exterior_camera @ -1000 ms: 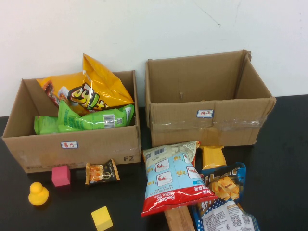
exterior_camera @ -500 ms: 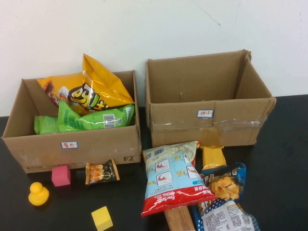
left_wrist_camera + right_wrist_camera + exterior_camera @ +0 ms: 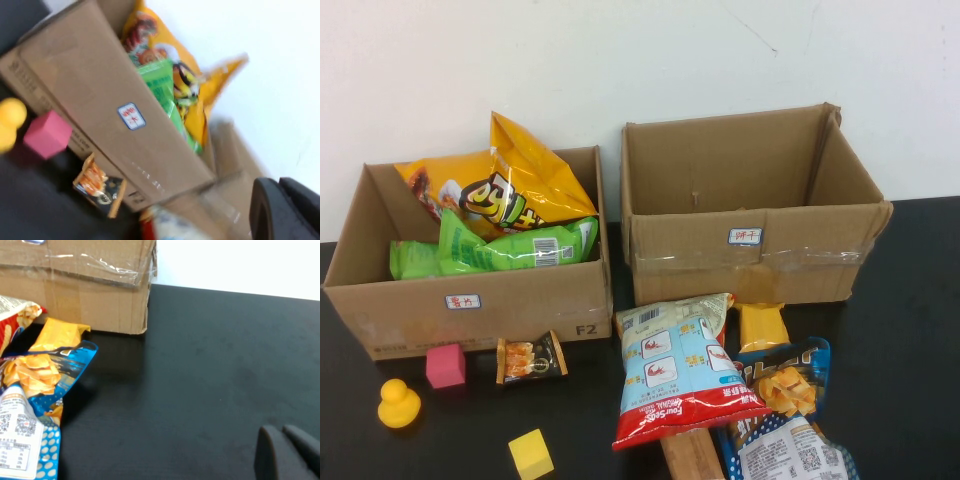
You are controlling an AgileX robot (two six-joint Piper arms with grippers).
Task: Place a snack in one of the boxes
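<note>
Neither arm shows in the high view. Left gripper (image 3: 285, 210) sits at the lower right of its wrist frame, fingers together, holding nothing — it's off the table's left side, looking across the left box (image 3: 470, 300). Right gripper (image 3: 287, 452) at the lower right of its own frame, fingers also pressed together, empty, over bare black table (image 3: 215, 365) to the right of the snack pile.

Left box, centre-left of the high frame, already holds a yellow chip bag (image 3: 510, 185) and a green packet (image 3: 510, 248). Right box (image 3: 750, 240), upper right of centre, looks empty.

Loose snacks: small orange-and-black packet (image 3: 530, 358) just in front of the left box, beside the pink cube (image 3: 446, 365); light-blue bag with red edge (image 3: 678, 368) at lower centre, lying on a wooden block (image 3: 692, 455) and overlapping the blue chip bag (image 3: 785, 385).

My call: nothing grabbed yet. The small packet is nearest my left arm and lies clear. I'd open wide, come straight down across its short side, avoid the cube, lift above the box wall before moving over.
</note>
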